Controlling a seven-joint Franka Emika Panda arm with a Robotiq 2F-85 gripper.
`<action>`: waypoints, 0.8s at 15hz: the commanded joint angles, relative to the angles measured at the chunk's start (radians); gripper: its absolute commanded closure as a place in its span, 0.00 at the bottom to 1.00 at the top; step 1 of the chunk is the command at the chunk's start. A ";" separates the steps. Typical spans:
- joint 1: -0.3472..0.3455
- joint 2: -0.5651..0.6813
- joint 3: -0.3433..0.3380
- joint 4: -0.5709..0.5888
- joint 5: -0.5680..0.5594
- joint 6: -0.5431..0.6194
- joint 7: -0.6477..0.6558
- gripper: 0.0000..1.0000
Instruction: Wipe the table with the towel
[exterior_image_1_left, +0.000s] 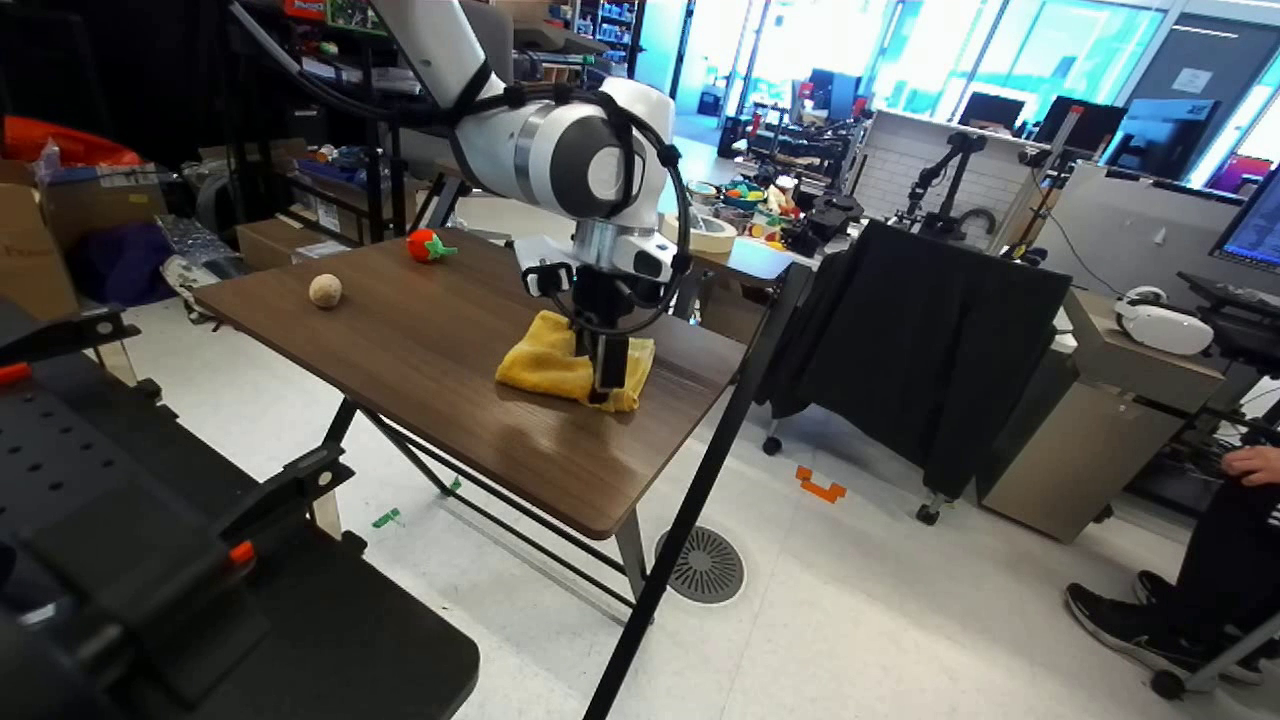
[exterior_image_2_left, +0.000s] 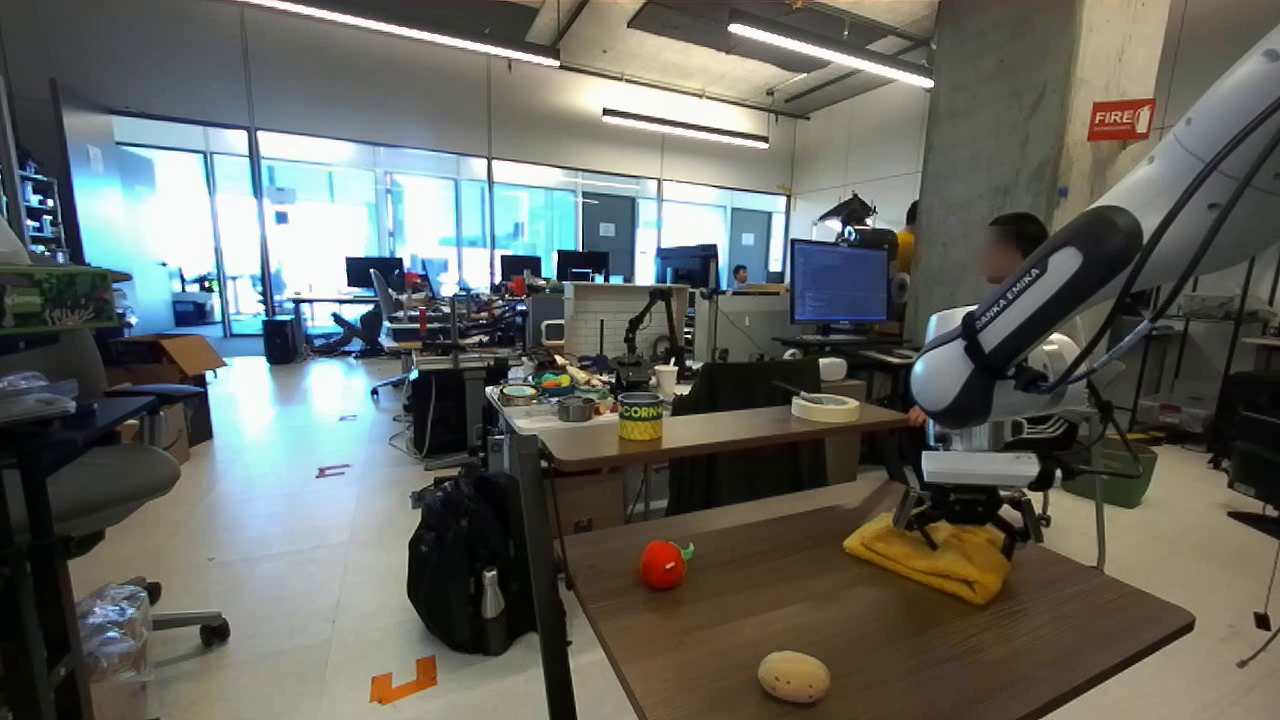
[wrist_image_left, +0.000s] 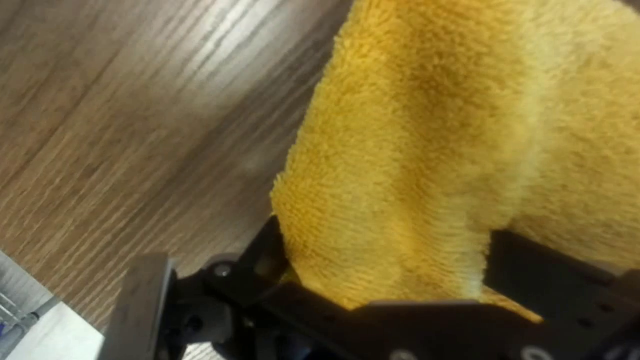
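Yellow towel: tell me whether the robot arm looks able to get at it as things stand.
Probably yes: the spread fingers stand on either side of a raised part of the yellow towel, and nothing visible blocks them from closing on it.

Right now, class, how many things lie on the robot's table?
3: the yellow towel at the gripper, the red object and beige object toward the opposite end; the towel could hide more.

We find the worktop (exterior_image_1_left: 420, 350) wood-grained, smooth and softly shining; on it, a matt, rough-napped cloth towel (wrist_image_left: 380, 150); above it, a smooth, plastic-looking arm (exterior_image_1_left: 490, 145); beneath it, faintly glossy floor (exterior_image_1_left: 850, 610).
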 joint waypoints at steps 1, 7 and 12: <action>0.015 0.112 -0.021 0.208 0.011 -0.072 0.158 0.00; 0.093 0.180 0.037 0.368 -0.023 -0.166 0.244 0.00; 0.155 0.233 0.087 0.442 -0.039 -0.268 0.218 0.00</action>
